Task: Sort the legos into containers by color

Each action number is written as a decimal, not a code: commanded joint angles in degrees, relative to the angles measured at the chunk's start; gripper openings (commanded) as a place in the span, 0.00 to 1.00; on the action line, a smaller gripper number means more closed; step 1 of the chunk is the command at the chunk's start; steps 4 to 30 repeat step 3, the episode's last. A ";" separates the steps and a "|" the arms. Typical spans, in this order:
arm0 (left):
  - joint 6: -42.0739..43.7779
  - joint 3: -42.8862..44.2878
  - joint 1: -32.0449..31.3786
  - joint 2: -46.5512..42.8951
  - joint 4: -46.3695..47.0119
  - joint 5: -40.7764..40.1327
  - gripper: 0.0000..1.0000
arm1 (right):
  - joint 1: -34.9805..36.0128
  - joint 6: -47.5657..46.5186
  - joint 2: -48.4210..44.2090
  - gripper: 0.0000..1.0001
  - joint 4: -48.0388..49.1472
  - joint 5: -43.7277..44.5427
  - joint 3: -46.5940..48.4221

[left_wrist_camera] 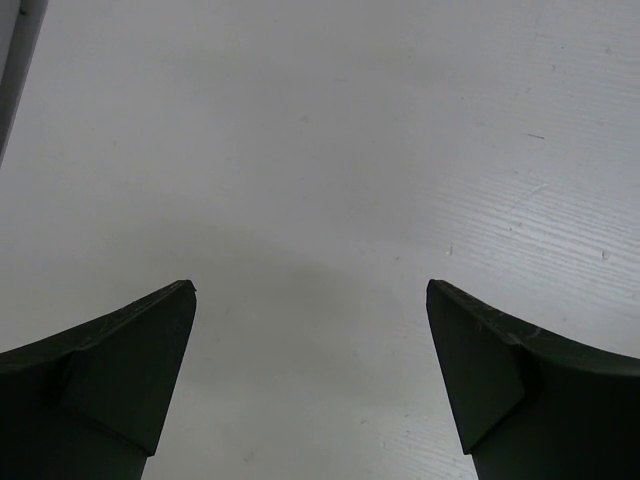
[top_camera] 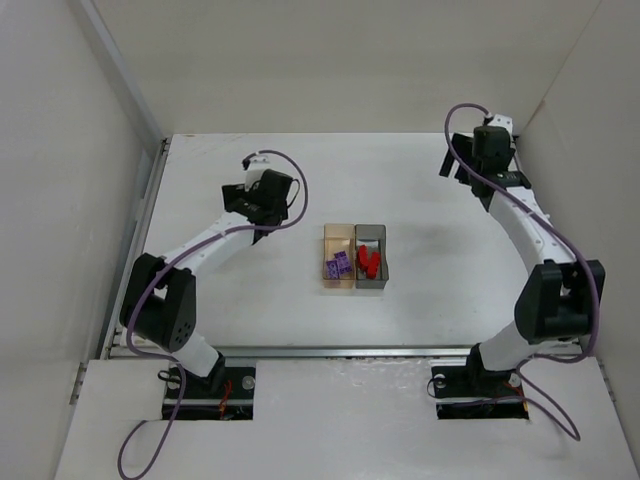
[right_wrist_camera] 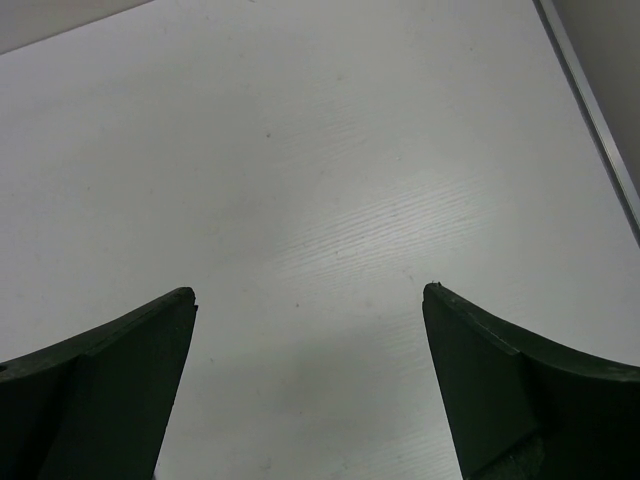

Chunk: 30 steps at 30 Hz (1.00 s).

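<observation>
Two containers stand side by side at the table's middle: a tan tray (top_camera: 337, 236) and, to its right, a dark grey tray (top_camera: 372, 235). Purple legos (top_camera: 337, 266) lie in the tan tray and red legos (top_camera: 369, 263) in the grey one. My left gripper (top_camera: 257, 188) hovers left of and beyond the trays. In the left wrist view it (left_wrist_camera: 310, 290) is open over bare white table, nothing between the fingers. My right gripper (top_camera: 491, 150) is at the far right, well away from the trays. It (right_wrist_camera: 308, 292) is also open over bare table.
White walls close in the table on the left, back and right. A metal rail runs along the table's left edge (left_wrist_camera: 12, 70) and another along its right edge (right_wrist_camera: 592, 110). The arm bases (top_camera: 205, 385) sit at the near edge.
</observation>
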 commanded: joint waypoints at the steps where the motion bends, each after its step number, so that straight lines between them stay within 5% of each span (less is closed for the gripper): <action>1: 0.70 3.05 -0.86 -0.81 0.99 -1.97 0.99 | 0.14 -2.24 0.11 1.00 3.59 -2.54 2.90; 30: 1.22 3.05 -1.47 -0.81 0.99 -1.45 0.99 | 0.14 -2.24 -1.72 1.00 5.44 -2.56 1.24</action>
